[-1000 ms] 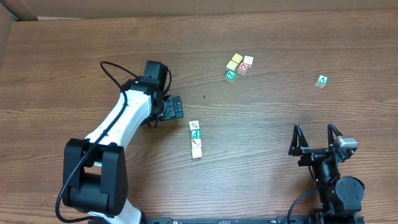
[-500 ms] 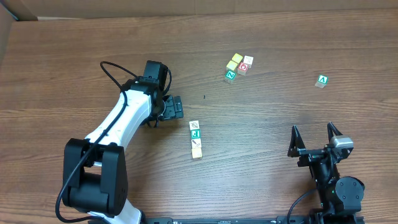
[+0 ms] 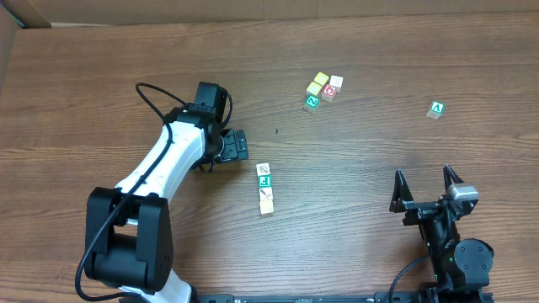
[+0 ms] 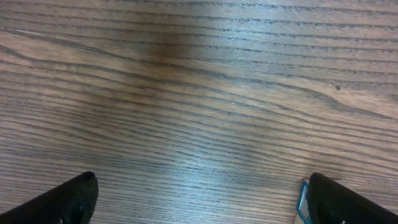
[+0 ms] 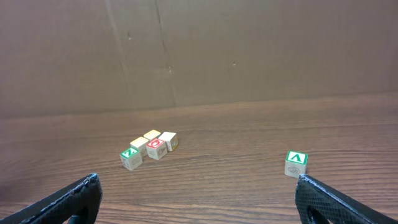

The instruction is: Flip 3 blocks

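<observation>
The four blocks lie in a short touching column mid-table: a white-faced one point(image 3: 264, 170), a teal-green one point(image 3: 264, 180), another white-faced one and a pale yellow one point(image 3: 267, 206) nearest the front. My left gripper point(image 3: 238, 146) hovers low just left of and behind the column. It is open and holds nothing. In the left wrist view its fingertips sit at the bottom corners, and between them the left gripper point(image 4: 202, 199) spans only bare wood. A teal-edged block sliver point(image 4: 303, 200) shows beside the right finger. My right gripper point(image 3: 424, 181) rests open and empty at the front right, far from the blocks.
A cluster of yellow, red and green-Z cubes point(image 3: 322, 90) sits at the back centre, also seen as the cluster point(image 5: 149, 149). A lone green A cube point(image 3: 435, 108) lies at the back right and shows again as the A cube point(image 5: 296, 163). A cardboard wall point(image 5: 199, 56) stands behind the table.
The right gripper shifted very slightly a second ago and has held still since. The left arm and the blocks have not moved.
</observation>
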